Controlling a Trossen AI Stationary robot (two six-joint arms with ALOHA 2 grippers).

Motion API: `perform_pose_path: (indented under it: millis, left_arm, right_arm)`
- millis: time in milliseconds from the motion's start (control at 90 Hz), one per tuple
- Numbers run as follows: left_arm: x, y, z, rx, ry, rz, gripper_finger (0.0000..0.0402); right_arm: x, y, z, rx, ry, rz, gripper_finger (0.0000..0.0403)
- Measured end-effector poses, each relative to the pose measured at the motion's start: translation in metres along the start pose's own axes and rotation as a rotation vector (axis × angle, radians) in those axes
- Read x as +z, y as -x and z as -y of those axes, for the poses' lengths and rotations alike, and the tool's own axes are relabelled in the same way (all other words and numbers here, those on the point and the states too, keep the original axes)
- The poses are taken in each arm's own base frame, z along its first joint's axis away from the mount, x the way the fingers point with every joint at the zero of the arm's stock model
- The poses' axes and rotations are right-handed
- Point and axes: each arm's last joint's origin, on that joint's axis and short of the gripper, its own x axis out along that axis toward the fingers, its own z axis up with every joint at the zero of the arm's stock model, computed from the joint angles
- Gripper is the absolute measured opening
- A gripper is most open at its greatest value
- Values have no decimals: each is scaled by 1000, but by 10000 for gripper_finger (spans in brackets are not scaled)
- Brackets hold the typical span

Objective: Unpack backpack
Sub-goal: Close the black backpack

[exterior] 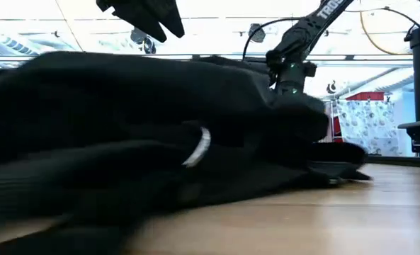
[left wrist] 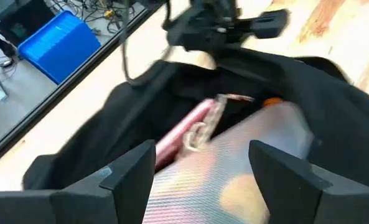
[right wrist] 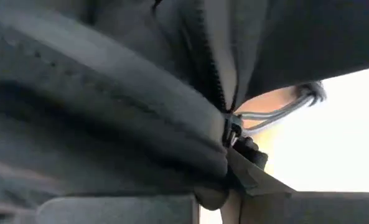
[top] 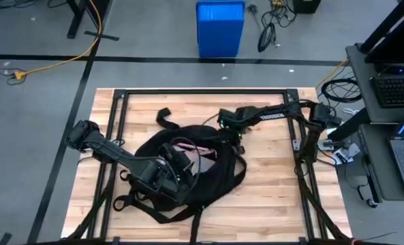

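High view: backpack (top: 208,170) lies flat mid-table (top: 270,197), black, main compartment unzipped and gaping, straps trailing toward the near edge and one toward the far left.
Left gripper (top: 171,163): over the near-left part of the bag, at the opening.
Left jaws: wide apart, nothing between them; left wrist view shows both fingers (left wrist: 125,171) spread, aimed into the opening.
Bag contents: pink item (left wrist: 181,130) with a light cord or loop on it, lying in the opening beside a pale blurred object (left wrist: 252,155); small orange spot at its far edge; cannot tell what any of these are.
Right gripper (top: 230,122): at the far edge of the bag, on the rim of the opening, arm reaching in from the right.
Right jaws: right wrist view shows black fabric and a zipper line (right wrist: 212,68) pressed right up against the fingers; looks pinched on the rim, but cannot tell for sure.
Low view: bag fills most of the frame, white curved mark (exterior: 197,147) on its side; right arm comes down onto its far right end.
Off table: blue bin (top: 220,27) on the floor at the far side.
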Motion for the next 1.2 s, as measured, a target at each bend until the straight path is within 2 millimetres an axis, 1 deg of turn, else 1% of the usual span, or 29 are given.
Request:
perform_pose_path:
  millis: [156, 233, 300, 489, 567, 700, 811, 878, 1078, 1200]
  left_arm:
    - [-2, 1, -1, 9, -22, -9, 246]
    - [-3, 1, -1, 13, -30, -13, 246]
    - [-3, 1, -1, 13, -30, -12, 246]
    - [-2, 1, -1, 15, -76, -7, 246]
    - [-2, 1, -1, 15, -92, -7, 246]
    - [-2, 1, -1, 14, -116, -6, 246]
    - [-2, 1, -1, 12, -118, -4, 246]
    - [-2, 1, -1, 12, -118, -5, 246]
    - [-8, 9, 5, -59, -135, -49, 246]
    - [-16, 19, 11, -122, -106, -88, 246]
  right_arm:
    - [4, 19, -34, -12, -63, -18, 2]
    - [7, 30, -51, -69, -96, -17, 1]
    - [8, 35, -62, -129, -139, -29, 1]
    - [8, 46, -87, -285, -282, -8, 1]
    - [7, 55, -95, -340, -320, 23, 1]
    - [5, 72, -112, -382, -361, 101, 1]
    - [1, 84, -124, -387, -418, 145, 1]
    - [-3, 88, -128, -405, -460, 143, 1]
    - [-13, 90, -133, -424, -533, 67, 1]
    - [-15, 88, -141, -419, -518, 37, 1]
